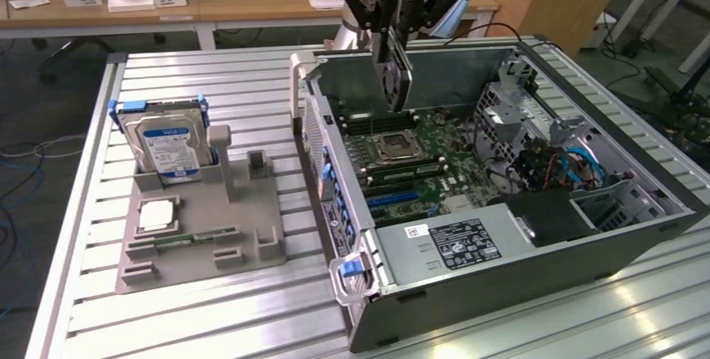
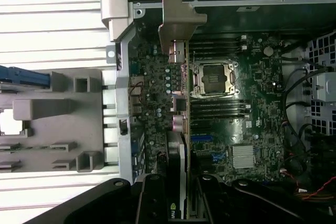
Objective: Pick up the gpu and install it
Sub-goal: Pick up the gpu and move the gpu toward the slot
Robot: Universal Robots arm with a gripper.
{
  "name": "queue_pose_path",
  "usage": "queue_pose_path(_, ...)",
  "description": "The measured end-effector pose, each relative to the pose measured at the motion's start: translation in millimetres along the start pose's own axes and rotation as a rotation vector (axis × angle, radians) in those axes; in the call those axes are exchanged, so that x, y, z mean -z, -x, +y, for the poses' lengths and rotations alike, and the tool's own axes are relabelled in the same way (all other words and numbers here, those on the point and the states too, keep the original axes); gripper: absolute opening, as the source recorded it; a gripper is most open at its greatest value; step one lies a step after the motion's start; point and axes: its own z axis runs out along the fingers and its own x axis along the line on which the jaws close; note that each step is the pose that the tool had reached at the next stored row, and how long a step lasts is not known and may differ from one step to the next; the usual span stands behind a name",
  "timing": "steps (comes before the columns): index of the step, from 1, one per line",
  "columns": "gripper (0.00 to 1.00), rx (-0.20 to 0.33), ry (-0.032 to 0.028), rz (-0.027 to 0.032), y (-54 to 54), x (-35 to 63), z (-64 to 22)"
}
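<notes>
The gpu (image 1: 397, 85) (image 2: 181, 103) hangs on edge, long side level, clamped between the narrowly set fingers of the gripper (image 1: 394, 39) (image 2: 181, 192). In the wrist view its silver metal bracket (image 2: 176, 22) points toward the case's outer rim. The card is above the opening of the computer case (image 1: 510, 284) (image 2: 118, 17), over the far part of the motherboard (image 1: 444, 168) (image 2: 257, 114). Its lower edge does not touch the board.

Around the card: the CPU socket (image 1: 397, 148) (image 2: 214, 80) lies just beside its line, flanked by rows of memory slots (image 1: 405, 174) (image 2: 220, 109). A blue expansion slot (image 1: 394, 201) (image 2: 207, 139) and a small finned heatsink (image 2: 244, 157) sit farther along the board. The case walls are below the card.

Case contents: beside the board, toward the exterior view's right, are a perforated drive cage (image 1: 516, 101), a bundle of blue cables (image 1: 579, 164) and a labelled power supply (image 1: 466, 243) at the near corner.

On the exterior view's left, well apart from the card, a grey fixture (image 1: 189, 263) (image 2: 63, 108) rests on the slatted table (image 1: 222, 85). It holds a blue-labelled hard drive (image 1: 166, 147) upright at its far end, a square processor chip (image 1: 155, 214) lying flat, and a slim green memory stick (image 1: 199, 238) near its front slots.
</notes>
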Motion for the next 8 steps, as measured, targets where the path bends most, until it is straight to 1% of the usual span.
queue_pose_path(8, 0.27, 0.000, 0.0015, 0.0001, 9.7, -0.3, 0.7)
